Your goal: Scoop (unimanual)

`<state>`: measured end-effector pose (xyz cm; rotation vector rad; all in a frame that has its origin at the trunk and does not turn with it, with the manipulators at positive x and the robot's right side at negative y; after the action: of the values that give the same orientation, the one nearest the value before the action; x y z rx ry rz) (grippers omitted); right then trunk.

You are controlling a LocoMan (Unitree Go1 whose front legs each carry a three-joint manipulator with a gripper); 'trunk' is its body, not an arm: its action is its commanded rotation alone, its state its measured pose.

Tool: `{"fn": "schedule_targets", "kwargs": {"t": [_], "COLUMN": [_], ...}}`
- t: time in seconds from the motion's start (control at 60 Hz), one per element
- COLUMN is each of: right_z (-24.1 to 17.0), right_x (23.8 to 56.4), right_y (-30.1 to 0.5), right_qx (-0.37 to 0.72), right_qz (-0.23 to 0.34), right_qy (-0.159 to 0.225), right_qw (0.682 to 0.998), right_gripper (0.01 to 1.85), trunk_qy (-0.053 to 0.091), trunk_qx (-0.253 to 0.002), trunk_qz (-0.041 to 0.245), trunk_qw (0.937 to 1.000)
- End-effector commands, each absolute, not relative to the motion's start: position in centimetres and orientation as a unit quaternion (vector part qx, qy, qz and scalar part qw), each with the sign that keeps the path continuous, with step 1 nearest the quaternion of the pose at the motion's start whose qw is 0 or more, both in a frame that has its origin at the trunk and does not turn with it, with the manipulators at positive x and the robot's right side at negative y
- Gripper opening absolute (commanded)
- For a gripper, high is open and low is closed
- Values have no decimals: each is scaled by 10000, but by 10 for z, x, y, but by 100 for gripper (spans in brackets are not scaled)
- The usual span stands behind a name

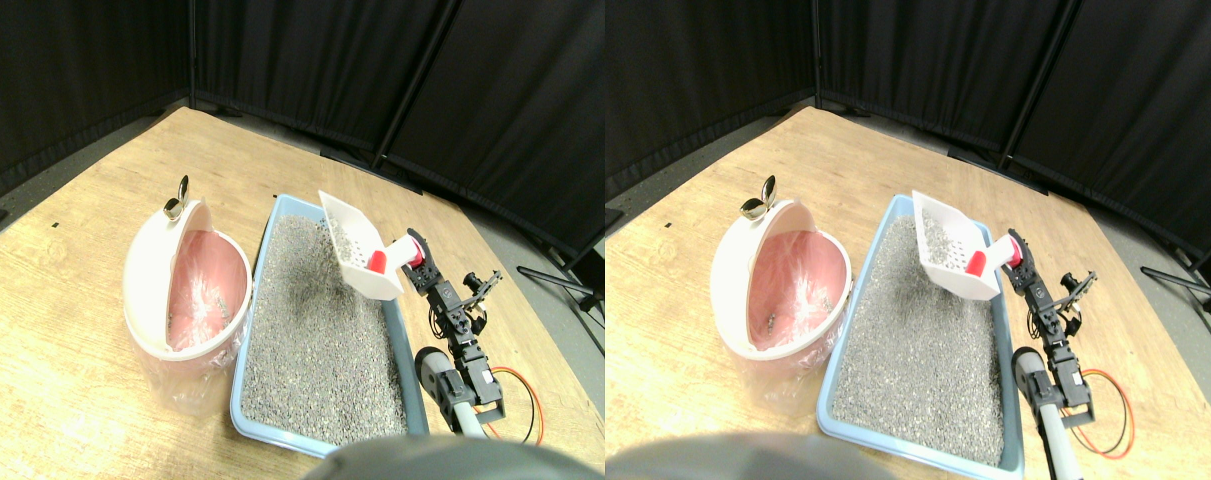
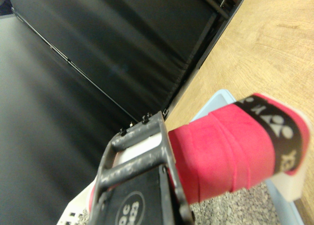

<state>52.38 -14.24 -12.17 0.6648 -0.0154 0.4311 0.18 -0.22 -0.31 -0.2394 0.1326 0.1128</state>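
Note:
A white slotted scoop [image 1: 353, 245] hangs tilted above the far right part of the blue litter tray [image 1: 238, 385], clear of the grey litter [image 1: 315, 330]. Grey specks show in its bowl. My right gripper [image 1: 417, 258] reaches in from the lower right and is shut on the scoop's red-wrapped handle [image 1: 378, 262]. In the wrist view the red handle [image 2: 230, 146] with a black band lies against the dark jaw frame [image 2: 142, 156], with litter [image 2: 235, 210] below it.
A white bin with a pink liner [image 1: 145, 285] stands tilted just left of the tray, a metal clip [image 1: 177, 200] on its far rim. An orange cable [image 1: 527, 395] loops by the arm's base. Black curtains [image 1: 365, 60] close off the wooden floor's far edges.

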Motion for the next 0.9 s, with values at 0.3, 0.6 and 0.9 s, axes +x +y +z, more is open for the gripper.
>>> {"fn": "schedule_targets", "kwargs": {"t": [0.3,0.6,0.9], "right_z": [-97,-101,-102], "right_x": [526,525,522], "right_y": [-138,-133,-132], "right_qx": [3610,4727,4409], "right_qz": [2040,1934,2026], "right_qy": [-294,104,39], "right_qw": [9095,8597,8744], "right_gripper": [5,5,5], "trunk_qy": [558,546,561], "trunk_qx": [-1207,-1194,-1217], "trunk_qz": [554,542,563], "trunk_qw": [9896,9899,9894]}}
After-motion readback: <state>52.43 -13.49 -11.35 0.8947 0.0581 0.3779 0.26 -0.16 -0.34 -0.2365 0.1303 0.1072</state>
